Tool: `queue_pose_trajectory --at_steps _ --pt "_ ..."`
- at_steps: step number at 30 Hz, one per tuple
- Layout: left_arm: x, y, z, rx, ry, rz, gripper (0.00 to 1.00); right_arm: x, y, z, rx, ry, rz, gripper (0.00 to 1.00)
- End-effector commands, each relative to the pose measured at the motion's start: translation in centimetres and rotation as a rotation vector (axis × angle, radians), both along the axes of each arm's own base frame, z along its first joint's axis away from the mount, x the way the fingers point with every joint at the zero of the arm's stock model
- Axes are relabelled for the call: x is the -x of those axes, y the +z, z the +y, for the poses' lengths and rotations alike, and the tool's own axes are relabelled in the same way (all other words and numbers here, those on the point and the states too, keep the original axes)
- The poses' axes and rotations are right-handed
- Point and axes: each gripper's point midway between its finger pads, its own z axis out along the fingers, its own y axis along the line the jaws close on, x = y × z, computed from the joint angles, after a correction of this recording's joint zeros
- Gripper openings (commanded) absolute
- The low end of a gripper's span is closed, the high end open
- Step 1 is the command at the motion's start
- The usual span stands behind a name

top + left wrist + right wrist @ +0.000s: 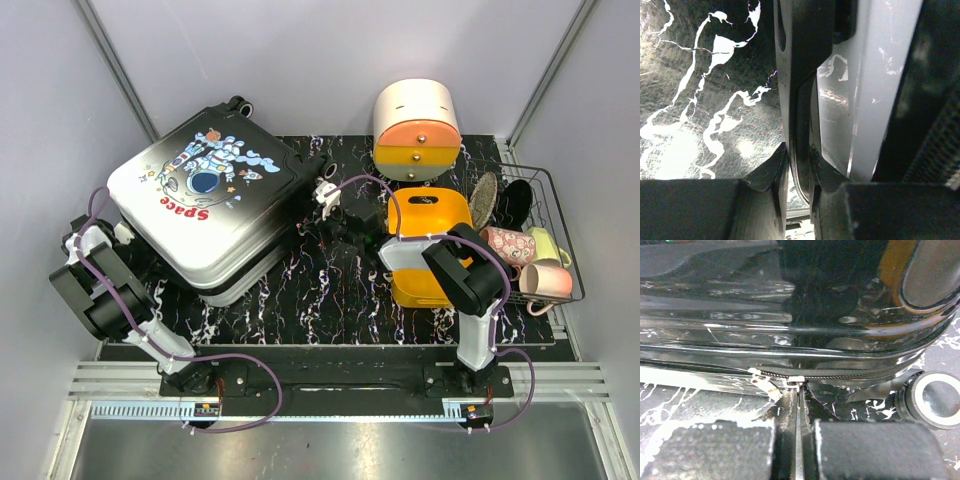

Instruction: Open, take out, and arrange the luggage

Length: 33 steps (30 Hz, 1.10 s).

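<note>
The luggage (200, 200) lies flat and closed at about ten o'clock on the desk (330, 300); its lid shows a cartoon astronaut with "Space" in red; the left tool (799, 150), at the case's eight o'clock side, pinches a thin dark edge of it; the right tool (796, 390), at its three o'clock corner beside a wheel (935, 399), is pressed together right at the zipper (840, 374) slider.

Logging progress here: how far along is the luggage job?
Done: nothing yet; the luggage lies closed with its zipper shut. In hand: the left gripper clamps a black part of its side, and the right gripper pinches a zipper pull. Left: unzipping, opening it, then taking out and arranging whatever is inside, which cannot be seen.
</note>
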Motion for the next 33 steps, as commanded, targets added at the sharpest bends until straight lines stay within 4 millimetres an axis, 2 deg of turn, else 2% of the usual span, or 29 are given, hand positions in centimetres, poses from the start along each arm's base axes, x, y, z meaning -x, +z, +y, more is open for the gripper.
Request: queue_pose_trajectory --at_steps 1,2,4,5,8,9,11,12,15,16,20,23,26,29,30,33 --pt "0.2 -0.9 2.7 -0.139 -0.09 -0.019 0.0 -2.4 2.9 -1.6 0.009 -0.103 -0.108 0.0" --pt "0.2 -0.8 2.8 -0.145 -0.093 -0.022 0.0 -3.4 3.0 -2.9 0.016 -0.139 -0.104 0.0" --pt "0.1 -0.5 3.1 -0.16 -0.098 -0.027 0.0 -4.7 3.6 -4.1 0.016 -0.174 -0.1 0.0" --pt "0.0 -0.4 3.2 -0.165 -0.101 -0.029 0.0 -5.8 3.5 -5.6 0.03 -0.206 -0.096 0.0" --pt "-0.4 -0.1 3.5 -0.173 -0.106 -0.04 0.0 -7.7 3.9 -6.9 0.036 -0.226 -0.121 0.0" --pt "-0.8 0.0 3.7 -0.173 -0.108 -0.047 0.0 -9.0 4.6 -7.8 0.023 -0.248 -0.135 0.0" --pt "-1.0 0.2 3.8 -0.171 -0.109 -0.051 0.0 -10.0 4.8 -7.8 0.004 -0.234 -0.145 0.0" --pt "-1.3 0.2 3.9 -0.173 -0.116 -0.057 0.0 -10.8 5.7 -8.0 -0.013 -0.238 -0.168 0.0" --pt "-2.3 0.5 3.7 -0.171 -0.145 -0.081 0.0 -11.5 6.3 -7.0 -0.052 -0.182 -0.219 0.0" --pt "-2.5 0.5 3.5 -0.168 -0.154 -0.084 0.0 -11.4 5.8 -6.4 -0.059 -0.147 -0.224 0.0" --pt "-4.2 1.3 2.2 -0.151 -0.219 -0.126 0.0 -11.2 6.0 -4.8 -0.107 -0.07 -0.224 0.0" --pt "-6.2 2.3 1.6 -0.17 -0.267 -0.164 0.0 -11.0 6.2 -4.2 -0.126 -0.045 -0.239 0.0" --pt "-7.3 2.4 1.5 -0.177 -0.282 -0.167 0.0 -12.9 6.3 -5.6 -0.09 -0.16 -0.282 0.0" --pt "-8.3 2.9 2.1 -0.187 -0.28 -0.171 0.0 -15.1 7.1 -7.9 -0.087 -0.241 -0.33 0.0" --pt "-8.3 2.6 2.3 -0.185 -0.278 -0.164 0.0 -15.7 7.8 -8.2 -0.103 -0.247 -0.339 0.0" --pt "-8.9 2.4 2.6 -0.184 -0.281 -0.165 0.0 -16.7 8.1 -8.4 -0.136 -0.252 -0.343 0.0"
